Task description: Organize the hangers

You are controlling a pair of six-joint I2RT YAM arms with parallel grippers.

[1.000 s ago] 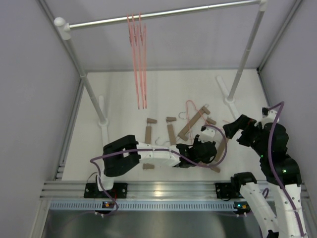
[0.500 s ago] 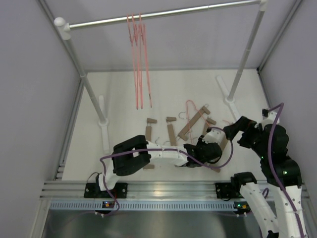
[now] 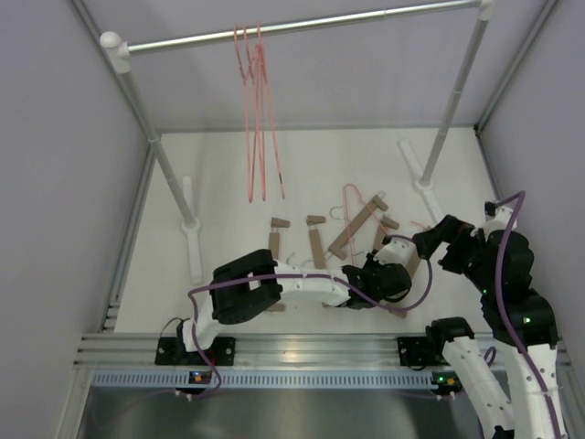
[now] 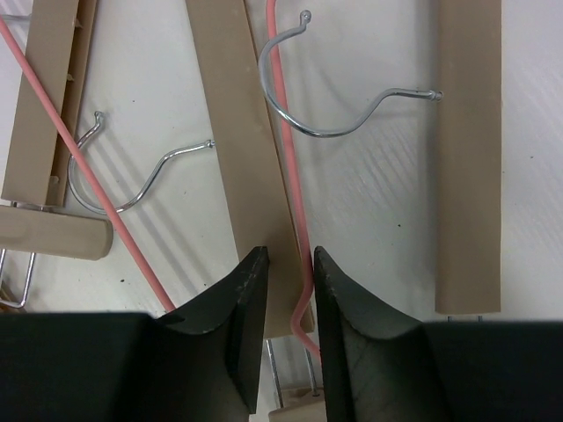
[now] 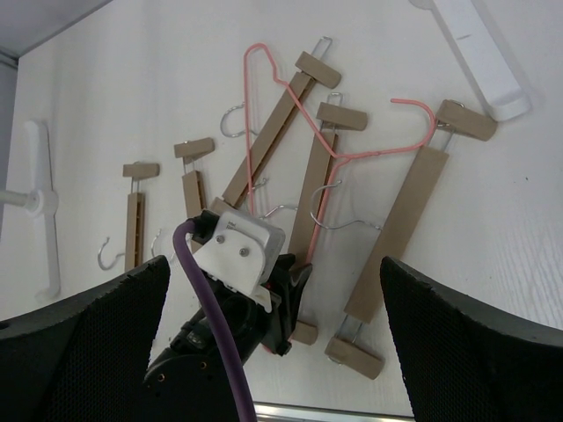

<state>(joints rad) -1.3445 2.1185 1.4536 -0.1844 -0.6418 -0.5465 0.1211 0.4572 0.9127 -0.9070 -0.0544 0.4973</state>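
Left arm reaches low across the worktop into the pile of hangers on its right half. Left tool is narrowed but not closed. Its fingers straddle the lower end of a wooden hanger and the pink wire running along that bar's edge. The wire sits close to one finger and there is a visible gap to the other, so no clear pinch; cannot tell if the bar is touched. A silver hook curves across the wire just ahead of the fingertips. A second wooden bar lies off to one side. A third wooden bar lies at the opposite edge, crossed by another run of pink wire. Right tool hovers over the right edge of the pile, its fingers spread wide, holding nothing. Right wrist view: three long wooden hangers lie slanted, roughly side by side. Two shorter-looking ones sit apart to the left. One loose pink hanger lies tangled over the long ones, its hook toward the right. Several pink hangers hang bunched on the silver rail, left of its middle and well apart from the pile.
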